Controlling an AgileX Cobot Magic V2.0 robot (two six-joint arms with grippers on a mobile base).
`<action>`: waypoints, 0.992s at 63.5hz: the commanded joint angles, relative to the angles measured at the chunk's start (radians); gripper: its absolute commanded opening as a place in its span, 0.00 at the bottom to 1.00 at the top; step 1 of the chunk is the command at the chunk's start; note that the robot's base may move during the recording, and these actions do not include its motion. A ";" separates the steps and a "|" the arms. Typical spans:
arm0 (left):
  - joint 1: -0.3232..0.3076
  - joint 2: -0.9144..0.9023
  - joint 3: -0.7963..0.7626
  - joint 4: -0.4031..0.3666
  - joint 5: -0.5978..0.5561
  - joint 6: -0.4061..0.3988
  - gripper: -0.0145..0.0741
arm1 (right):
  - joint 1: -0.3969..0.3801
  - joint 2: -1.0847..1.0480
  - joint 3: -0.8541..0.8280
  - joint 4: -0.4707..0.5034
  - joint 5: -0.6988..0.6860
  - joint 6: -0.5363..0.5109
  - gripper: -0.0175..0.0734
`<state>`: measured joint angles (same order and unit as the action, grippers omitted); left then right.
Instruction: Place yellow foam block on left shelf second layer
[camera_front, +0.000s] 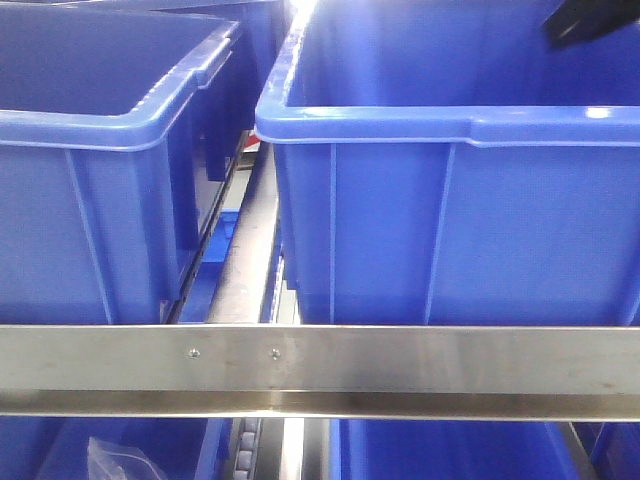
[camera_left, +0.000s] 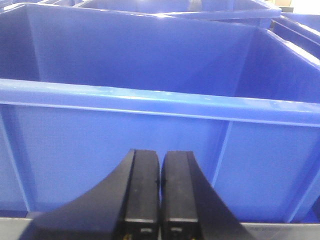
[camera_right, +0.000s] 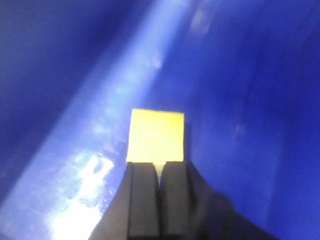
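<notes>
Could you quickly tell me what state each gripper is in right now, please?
Left gripper: closed, holding nothing, in front of a blue bin.
Right gripper: closed, just behind the yellow foam block; a grip cannot be told.

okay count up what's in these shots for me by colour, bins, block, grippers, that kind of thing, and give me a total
Blue bins on the front view's upper level: 3, the left bin, the right bin and one behind the left bin
Yellow foam block: 1
Black grippers: 2, left gripper, right gripper
Total: 6

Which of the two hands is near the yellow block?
The right hand: the yellow foam block lies just beyond its fingertips. The left hand faces only a blue bin.
</notes>
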<state>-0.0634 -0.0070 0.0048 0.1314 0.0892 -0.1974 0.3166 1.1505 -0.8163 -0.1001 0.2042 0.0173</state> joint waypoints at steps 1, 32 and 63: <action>0.000 -0.013 0.028 -0.007 -0.089 -0.004 0.32 | 0.001 -0.104 0.022 -0.008 -0.106 -0.003 0.26; 0.000 -0.013 0.028 -0.007 -0.089 -0.004 0.32 | -0.003 -0.305 0.186 -0.009 -0.133 -0.003 0.26; 0.000 -0.013 0.028 -0.007 -0.089 -0.004 0.32 | -0.160 -0.774 0.490 0.001 -0.174 -0.003 0.26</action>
<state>-0.0634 -0.0070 0.0048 0.1314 0.0892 -0.1974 0.2180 0.4610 -0.3544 -0.1001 0.1183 0.0173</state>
